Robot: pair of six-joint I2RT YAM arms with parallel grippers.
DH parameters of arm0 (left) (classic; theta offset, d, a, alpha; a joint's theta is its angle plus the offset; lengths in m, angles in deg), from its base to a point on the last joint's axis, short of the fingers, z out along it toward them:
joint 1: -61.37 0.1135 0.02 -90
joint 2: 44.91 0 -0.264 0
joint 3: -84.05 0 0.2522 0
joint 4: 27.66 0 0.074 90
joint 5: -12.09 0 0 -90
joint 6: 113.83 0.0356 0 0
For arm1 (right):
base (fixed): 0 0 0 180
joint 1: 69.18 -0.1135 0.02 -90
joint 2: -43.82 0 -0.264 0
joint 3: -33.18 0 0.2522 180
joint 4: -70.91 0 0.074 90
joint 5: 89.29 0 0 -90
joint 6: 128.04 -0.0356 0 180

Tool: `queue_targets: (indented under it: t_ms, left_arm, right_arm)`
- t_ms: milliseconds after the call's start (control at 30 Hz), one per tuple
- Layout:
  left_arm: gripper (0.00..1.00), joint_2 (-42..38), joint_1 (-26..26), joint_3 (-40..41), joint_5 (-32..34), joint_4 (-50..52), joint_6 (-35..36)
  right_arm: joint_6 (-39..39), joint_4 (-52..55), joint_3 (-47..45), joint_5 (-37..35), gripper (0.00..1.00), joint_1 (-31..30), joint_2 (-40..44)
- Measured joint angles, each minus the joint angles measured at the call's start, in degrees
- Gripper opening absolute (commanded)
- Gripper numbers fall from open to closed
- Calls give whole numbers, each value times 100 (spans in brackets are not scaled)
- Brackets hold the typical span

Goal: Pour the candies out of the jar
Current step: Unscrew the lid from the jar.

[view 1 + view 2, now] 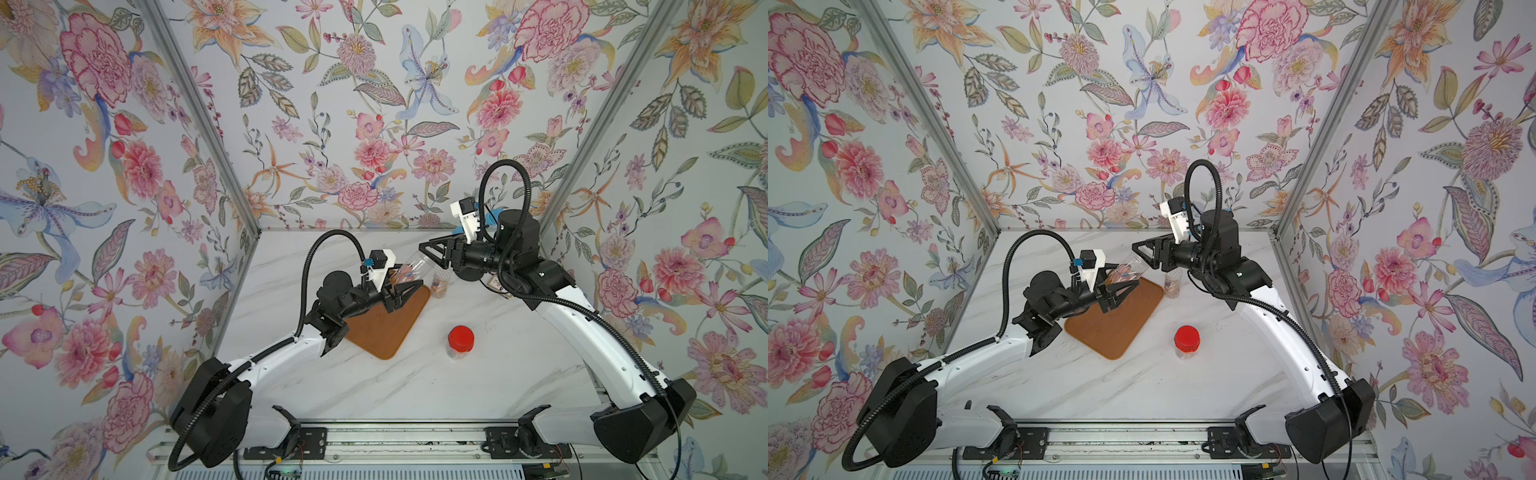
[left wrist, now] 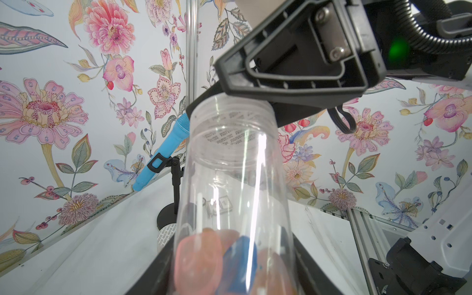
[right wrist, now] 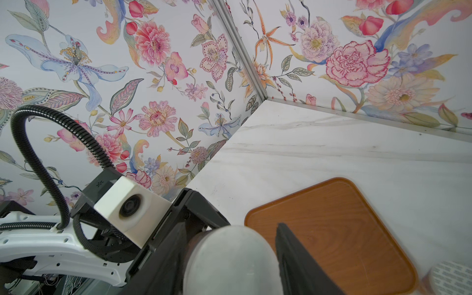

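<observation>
A clear jar [image 1: 409, 270] [image 1: 1128, 271] [image 2: 229, 178] hangs tilted over the back corner of a wooden tray [image 1: 386, 328] [image 1: 1113, 328] [image 3: 344, 229]. My left gripper [image 1: 413, 283] [image 1: 1127, 286] [image 2: 229, 275] is shut on its lower body. The candies [image 2: 199, 255], orange, pink and blue, lie at the jar's low end by the left fingers. My right gripper [image 1: 428, 255] [image 1: 1140, 253] [image 3: 229, 255] sits at the raised mouth end. A pale round face shows between its fingers, with a narrow gap on one side. I cannot tell whether that face is a seal or a lid.
A red-lidded jar [image 1: 460, 338] [image 1: 1187, 340] stands on the marble table right of the tray. A smaller jar with a pale printed top [image 1: 439, 280] [image 1: 1172, 282] [image 3: 449, 278] stands just under the right wrist. A blue microphone on a black stand [image 2: 166, 145] is at the back wall.
</observation>
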Motion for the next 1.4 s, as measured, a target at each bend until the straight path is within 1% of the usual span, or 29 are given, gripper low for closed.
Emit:
queue_targets:
  t_ms: [67, 167, 267, 467, 633, 767, 1100, 1400]
  left_arm:
    - [0, 4, 0, 0, -4, -61, -22]
    - [0, 50, 0, 0, -17, -199, -96]
    - [0, 129, 0, 0, -42, -282, -160]
    - [0, 151, 0, 0, -44, -354, -249]
    - [0, 151, 0, 0, -46, -442, -269]
    - [0, 149, 0, 0, -48, -446, -282]
    - [0, 149, 0, 0, -55, -448, -282]
    - [0, 146, -2, 0, -72, -446, -282]
  right_arm:
    - [9, -2, -9, -26, 65, -44, 59]
    - [4, -4, -98, -96, 67, -120, 173]
    - [17, -4, -205, -203, 73, -138, 258]
    - [11, 0, -293, -315, 75, -138, 299]
    - [9, 0, -293, -374, 87, -131, 310]
    - [-63, 0, -291, -382, 92, -114, 310]
    - [-413, -105, -289, -201, 93, -72, 310]
    - [-610, -229, -289, -94, 91, -72, 286]
